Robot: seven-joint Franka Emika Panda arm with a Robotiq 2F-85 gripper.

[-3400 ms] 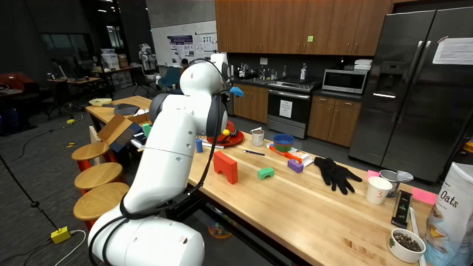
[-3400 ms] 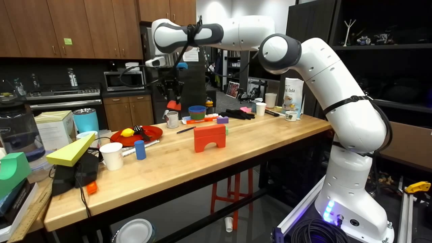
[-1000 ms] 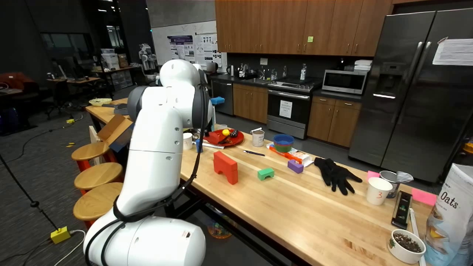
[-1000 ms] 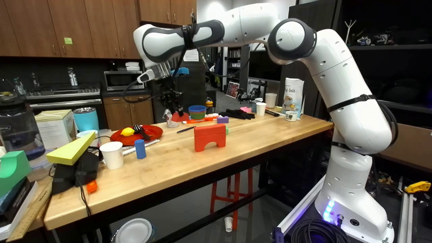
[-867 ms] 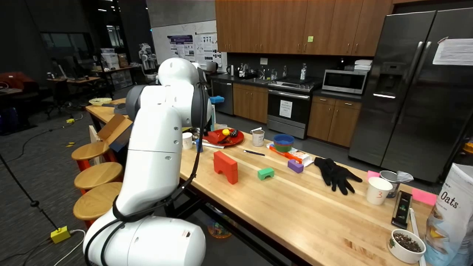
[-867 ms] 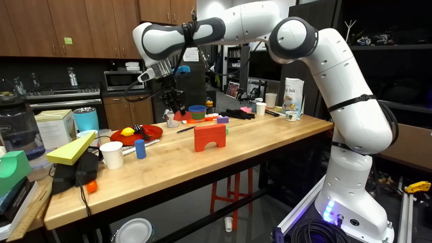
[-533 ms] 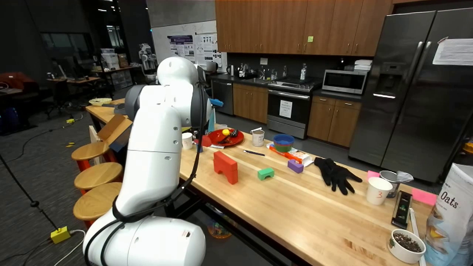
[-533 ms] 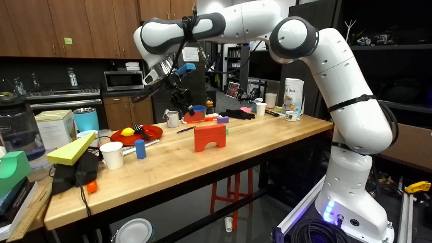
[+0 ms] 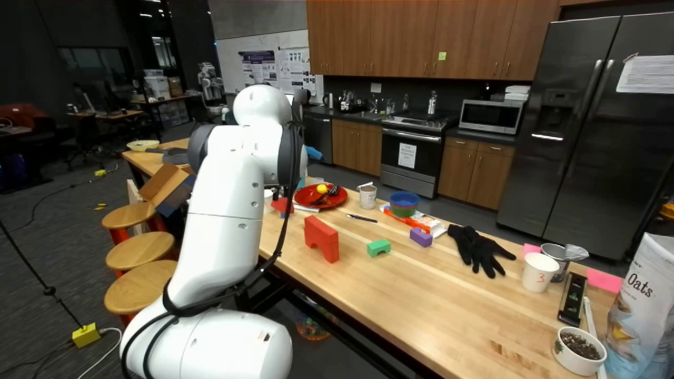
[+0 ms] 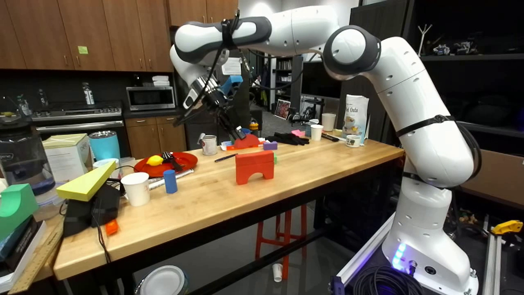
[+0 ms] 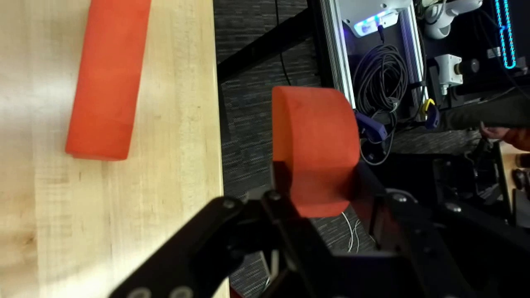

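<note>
My gripper (image 11: 321, 182) is shut on a red half-round block (image 11: 325, 136), with a finger pressed against each side of it. In an exterior view the held block (image 10: 247, 141) hangs above the table, tilted along with the gripper, and overlaps the bowls behind it. In an exterior view part of the held block (image 9: 280, 205) shows beside the arm, which hides the gripper there. A red flat block rests on a red arch (image 10: 254, 168), standing upright near the table's front edge. From the wrist, the red stack's top (image 11: 109, 78) lies left of the held block, apart from it.
Around the stack are a green arch block (image 9: 379, 247), a purple block (image 9: 420, 236), a pen (image 10: 225, 157) and a blue cylinder (image 10: 170, 182). Farther out stand a red plate (image 10: 186, 160), a can (image 9: 368, 197), nested bowls (image 9: 404, 199), black gloves (image 9: 479, 250) and a paper cup (image 10: 136, 190).
Over the last second the gripper has tilted further and carried the red half-round block rightward in an exterior view, closer in line with the red stack. The grip and the tabletop things look unchanged.
</note>
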